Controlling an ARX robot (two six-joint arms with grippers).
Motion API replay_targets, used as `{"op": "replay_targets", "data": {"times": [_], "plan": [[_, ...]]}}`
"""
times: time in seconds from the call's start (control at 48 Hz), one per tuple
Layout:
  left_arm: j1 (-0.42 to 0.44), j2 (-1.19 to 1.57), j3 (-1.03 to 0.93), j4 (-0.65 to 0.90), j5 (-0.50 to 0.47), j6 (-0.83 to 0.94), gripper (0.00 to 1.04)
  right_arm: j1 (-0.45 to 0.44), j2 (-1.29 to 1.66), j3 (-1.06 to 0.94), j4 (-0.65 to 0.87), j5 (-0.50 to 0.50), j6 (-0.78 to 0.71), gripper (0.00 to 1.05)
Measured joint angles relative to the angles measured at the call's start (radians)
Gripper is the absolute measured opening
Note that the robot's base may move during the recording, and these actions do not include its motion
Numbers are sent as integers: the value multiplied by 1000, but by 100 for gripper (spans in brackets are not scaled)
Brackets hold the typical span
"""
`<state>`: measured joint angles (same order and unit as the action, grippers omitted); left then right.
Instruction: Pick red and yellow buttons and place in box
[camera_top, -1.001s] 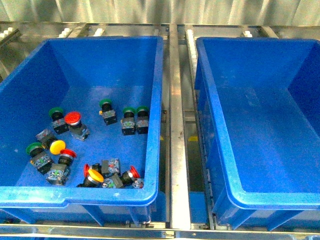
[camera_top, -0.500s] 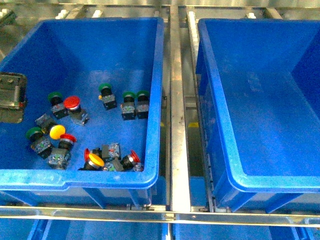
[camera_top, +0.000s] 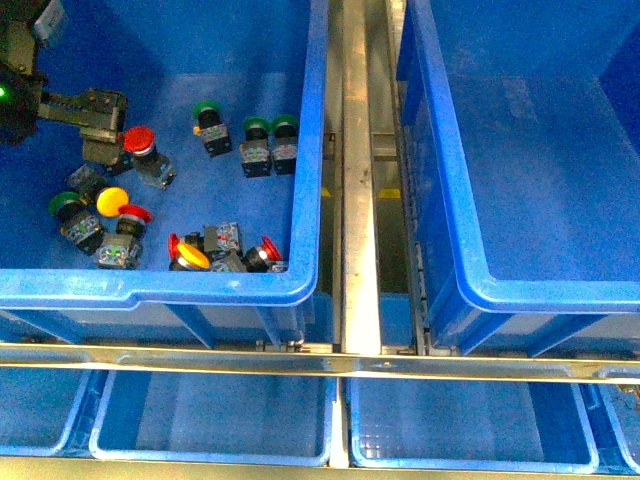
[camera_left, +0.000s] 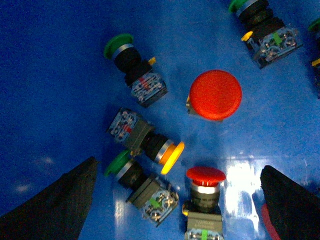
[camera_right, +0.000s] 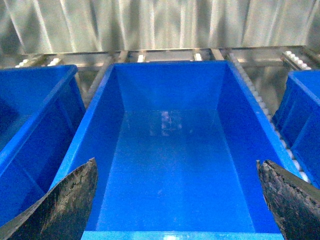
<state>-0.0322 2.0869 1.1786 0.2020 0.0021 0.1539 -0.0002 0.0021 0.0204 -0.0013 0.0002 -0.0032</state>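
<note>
The red and yellow buttons lie among green ones on the floor of the left blue crate (camera_top: 310, 150). One red button (camera_top: 138, 137) sits right beside my open left gripper (camera_top: 105, 128). Nearer the front are a yellow button (camera_top: 112, 200), another red button (camera_top: 135, 212) and a yellow button (camera_top: 190, 258). In the left wrist view a red cap (camera_left: 215, 95), a yellow-capped button (camera_left: 172, 157) and a second red button (camera_left: 205, 175) lie under my left gripper (camera_left: 175, 215), whose fingers hold nothing. My right gripper (camera_right: 177, 200) hangs open in front of the empty box (camera_right: 170, 63). In the front view the box (camera_top: 450, 200) stands to the right.
Green-capped buttons (camera_top: 207, 110) (camera_left: 119, 45) are mixed in with the others. A metal rail (camera_top: 360, 200) runs between the two crates. Shallow blue trays (camera_top: 210, 420) sit below the front rail. Roller tracks (camera_right: 250, 85) flank the box.
The front view has tilted downward, showing the lower trays. My left gripper has moved from the crate's left edge in over the buttons, next to the red one.
</note>
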Motion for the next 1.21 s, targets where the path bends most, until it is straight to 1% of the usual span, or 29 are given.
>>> {"op": "replay_targets", "data": {"times": [0.063, 0.479, 0.896, 1.084, 1.126, 1.146, 1.167, 1.209], "plan": [[2, 29, 35, -8, 19, 0, 97, 0, 0, 0, 0, 0, 0, 97], [-2, 195, 213, -37, 50, -2, 97, 0, 0, 0, 0, 0, 0, 97], [-21, 293, 328, -60, 81, -6, 97, 0, 0, 0, 0, 0, 0, 97], [-23, 308, 348, -70, 90, -9, 97, 0, 0, 0, 0, 0, 0, 97], [-23, 308, 349, -70, 95, -9, 93, 0, 0, 0, 0, 0, 0, 97], [-23, 308, 350, -69, 95, -9, 88, 0, 0, 0, 0, 0, 0, 97], [-23, 308, 350, -69, 95, -9, 86, 0, 0, 0, 0, 0, 0, 97], [-23, 308, 351, -69, 95, -9, 79, 0, 0, 0, 0, 0, 0, 97]]}}
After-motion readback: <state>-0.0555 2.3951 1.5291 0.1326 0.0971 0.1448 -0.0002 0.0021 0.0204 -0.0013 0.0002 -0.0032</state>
